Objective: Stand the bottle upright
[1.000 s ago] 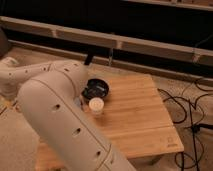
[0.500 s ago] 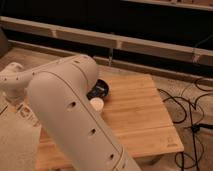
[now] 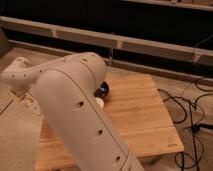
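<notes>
My white arm fills the left and middle of the camera view. The gripper itself shows only in part, at the left below the arm's wrist, and it is shut. At the arm's right edge, on the wooden table, a dark round object peeks out, with a small white rounded piece just in front of it. I cannot tell whether these belong to the bottle; most of that spot is hidden by the arm.
Black cables lie on the floor right of the table. A long pale ledge runs along the dark wall behind. Speckled floor shows at the left.
My arm has swung further across the view and closer to the camera. It now covers more of the dark object and the white piece.
</notes>
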